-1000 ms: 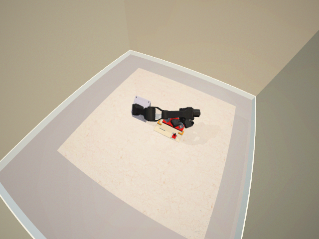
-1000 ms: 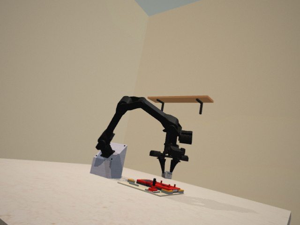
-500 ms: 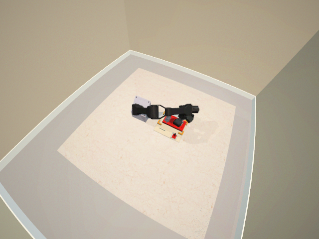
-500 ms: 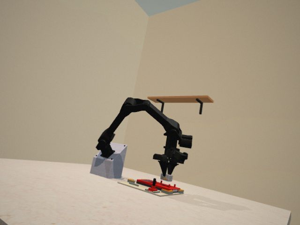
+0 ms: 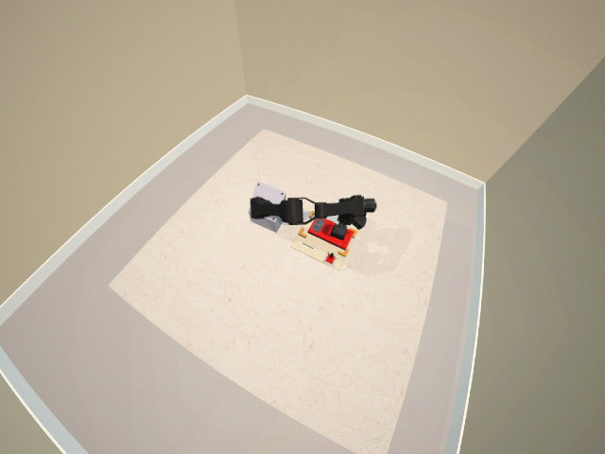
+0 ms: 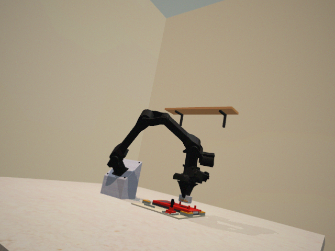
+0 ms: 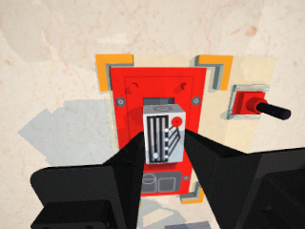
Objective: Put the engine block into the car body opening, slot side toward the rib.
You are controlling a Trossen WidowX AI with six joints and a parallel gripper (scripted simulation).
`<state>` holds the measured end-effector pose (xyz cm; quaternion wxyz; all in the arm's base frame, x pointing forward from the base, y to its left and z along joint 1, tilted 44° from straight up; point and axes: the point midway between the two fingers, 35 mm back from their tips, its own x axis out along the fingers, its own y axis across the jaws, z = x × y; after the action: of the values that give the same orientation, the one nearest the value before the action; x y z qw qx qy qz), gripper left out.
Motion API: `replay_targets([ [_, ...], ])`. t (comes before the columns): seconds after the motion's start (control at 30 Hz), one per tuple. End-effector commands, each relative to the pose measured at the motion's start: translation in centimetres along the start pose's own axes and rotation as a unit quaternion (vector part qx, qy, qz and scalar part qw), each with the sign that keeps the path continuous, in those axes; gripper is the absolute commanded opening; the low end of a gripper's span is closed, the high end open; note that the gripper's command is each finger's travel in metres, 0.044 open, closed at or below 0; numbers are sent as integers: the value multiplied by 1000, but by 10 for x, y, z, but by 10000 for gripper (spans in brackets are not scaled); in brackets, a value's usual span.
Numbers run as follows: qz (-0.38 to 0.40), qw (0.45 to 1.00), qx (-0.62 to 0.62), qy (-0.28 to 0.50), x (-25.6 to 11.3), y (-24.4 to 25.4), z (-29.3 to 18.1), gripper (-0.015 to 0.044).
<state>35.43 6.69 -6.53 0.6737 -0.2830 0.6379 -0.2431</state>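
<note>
My gripper (image 6: 185,196) (image 7: 163,135) is shut on the grey engine block (image 6: 185,199) (image 7: 163,135), with a finger on either side of it. The block's top shows dark stripes and a red disc. It hangs a little above the red car body (image 5: 319,235) (image 6: 162,203) (image 7: 197,86). In the wrist view the block covers most of the opening (image 7: 159,101); only the opening's far end shows beyond it. The rib and the block's slot cannot be made out. In the top view the hand hides the block.
Yellow corner brackets (image 5: 343,253) (image 6: 186,213) (image 7: 106,72) stand around the car body on the cream board (image 5: 312,250) (image 6: 151,207). A red piece with an upright black handle (image 5: 330,256) (image 6: 171,206) (image 7: 274,111) stands beside the body. Low red pegs (image 7: 183,86) rise from the body.
</note>
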Motion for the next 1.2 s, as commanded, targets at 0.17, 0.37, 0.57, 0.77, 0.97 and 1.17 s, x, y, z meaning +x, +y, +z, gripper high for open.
replay_targets([
  [0.17,2,1000,-5,1,0,1,-1,159],
  [0.37,2,1000,9,1,1,1,-1,159],
  [0.57,2,997,73,1,1,2,-1,159],
  [0.77,2,997,75,1,1,2,-1,159],
  [0.97,2,999,39,1,1,2,-1,159],
  [1.17,2,1000,-13,1,1,2,-1,159],
])
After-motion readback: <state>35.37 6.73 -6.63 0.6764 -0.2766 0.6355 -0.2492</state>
